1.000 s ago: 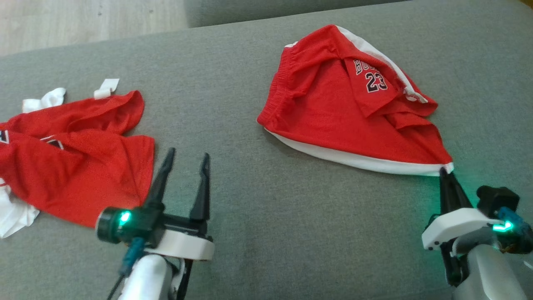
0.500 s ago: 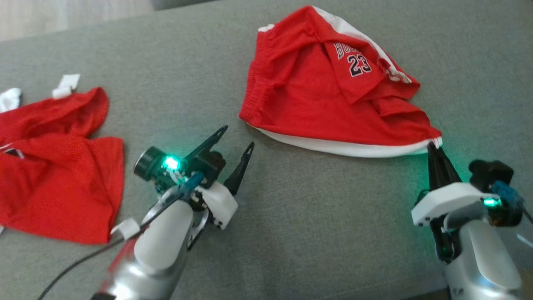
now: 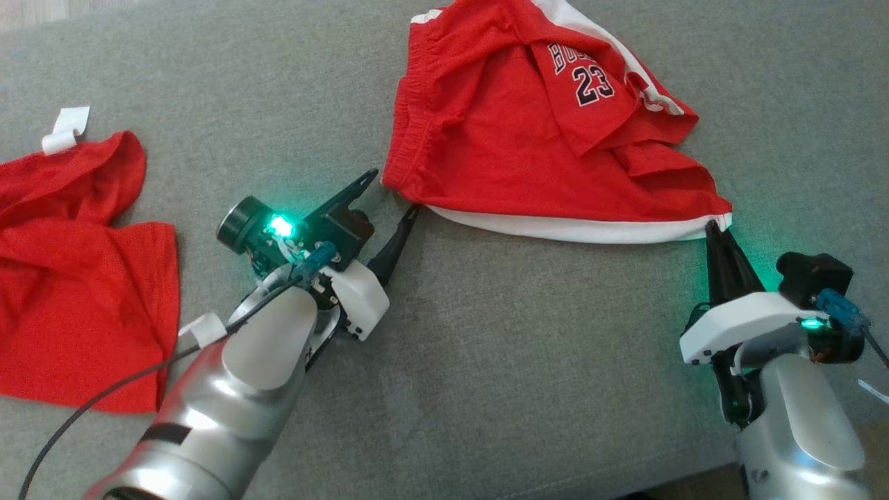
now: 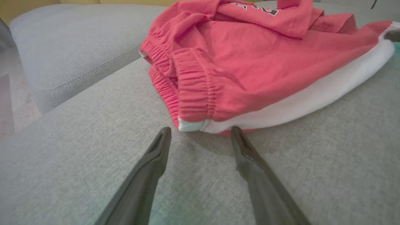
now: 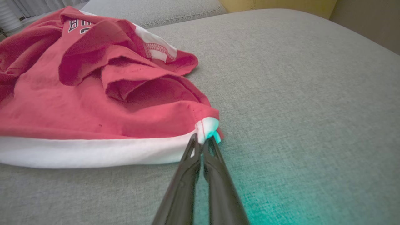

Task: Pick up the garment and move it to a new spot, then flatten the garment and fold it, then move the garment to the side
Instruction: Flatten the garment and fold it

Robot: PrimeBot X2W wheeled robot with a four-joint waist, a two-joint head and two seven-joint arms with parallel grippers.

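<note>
Shorts (image 3: pixel 514 139), red, white-hemmed, rumpled, marked 23, lay at the cushion's (image 3: pixel 521 347) far edge, your right gripper (image 3: pixel 713 226) clamped their hem corner, your left gripper (image 3: pixel 394 189) stood open beside the waistband.

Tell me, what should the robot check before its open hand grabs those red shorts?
1. Right gripper shut on the white-trimmed corner of the shorts: ok.
2. Left gripper open wide enough for the cloth: ok.
3. Waistband corner between the left fingers: not ok, it sits at the fingertips, not yet deep between them.
4. Shorts lying flat: not ok, a flap bearing the number 23 is folded over.
5. Other red garment apart from the shorts: ok.
6. Right grip catches both layers of cloth: cannot tell.
</note>
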